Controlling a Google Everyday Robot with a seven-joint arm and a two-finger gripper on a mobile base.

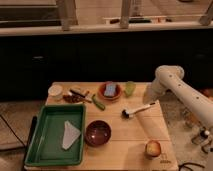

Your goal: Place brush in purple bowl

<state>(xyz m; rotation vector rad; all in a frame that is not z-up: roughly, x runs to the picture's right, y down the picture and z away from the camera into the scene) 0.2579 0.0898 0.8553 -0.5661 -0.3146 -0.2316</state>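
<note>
The brush (138,109) is lying right of centre on the wooden table (125,145), apart from the purple bowl (97,133). It looks light and stiff; I would grip mid-handle. The gripper (149,99) is hovering near its handle end.

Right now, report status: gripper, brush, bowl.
Gripper at table's right edge, by the brush handle. Brush flat on table, not lifted. Purple bowl left of it, empty. Nothing lies between them.
</note>
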